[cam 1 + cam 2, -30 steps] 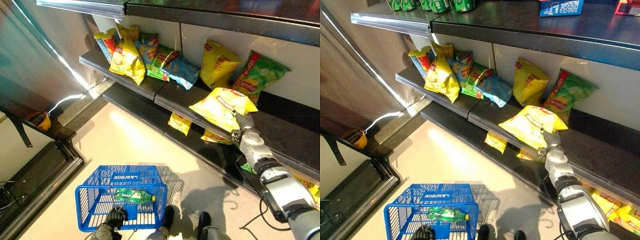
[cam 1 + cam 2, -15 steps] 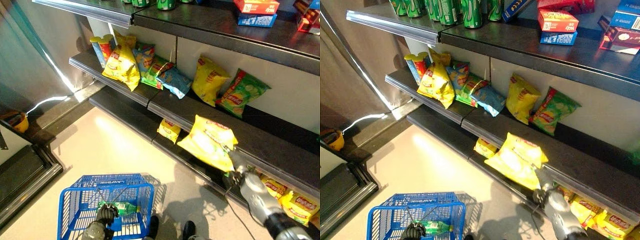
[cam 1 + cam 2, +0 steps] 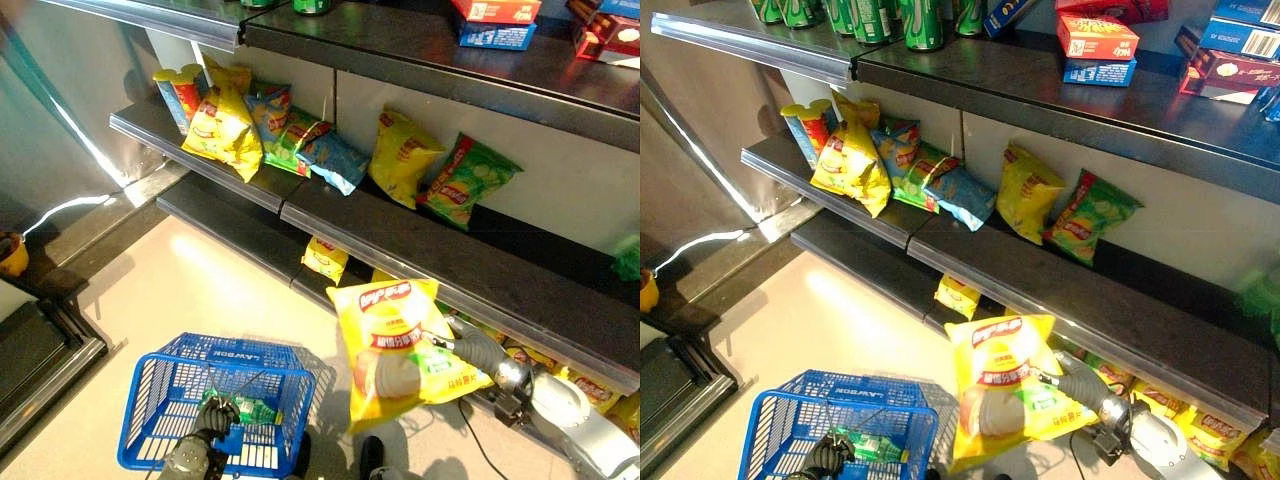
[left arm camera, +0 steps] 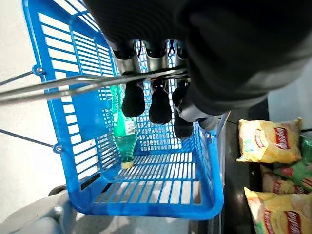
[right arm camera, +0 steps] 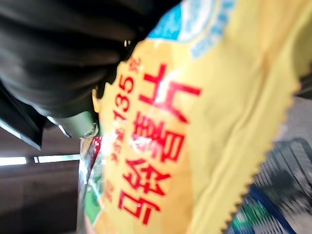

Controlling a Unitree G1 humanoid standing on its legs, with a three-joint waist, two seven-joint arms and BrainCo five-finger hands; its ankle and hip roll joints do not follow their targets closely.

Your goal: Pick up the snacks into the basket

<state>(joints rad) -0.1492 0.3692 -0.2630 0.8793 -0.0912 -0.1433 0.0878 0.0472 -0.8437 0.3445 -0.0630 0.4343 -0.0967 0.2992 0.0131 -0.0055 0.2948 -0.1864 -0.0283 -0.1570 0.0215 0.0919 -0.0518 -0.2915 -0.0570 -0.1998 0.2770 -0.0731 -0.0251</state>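
Dark store shelves (image 3: 420,235), pale floor (image 3: 190,290), prob. sunlit.

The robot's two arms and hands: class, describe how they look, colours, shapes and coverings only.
The left hand has a dark ribbed cover over its back, and silver fingers ending in rounded black tips. The right hand is also dark-covered; behind it comes a rounded silver-grey wrist and forearm, smooth and shiny, with a black part at the wrist. The left arm is grey below its dark hand.
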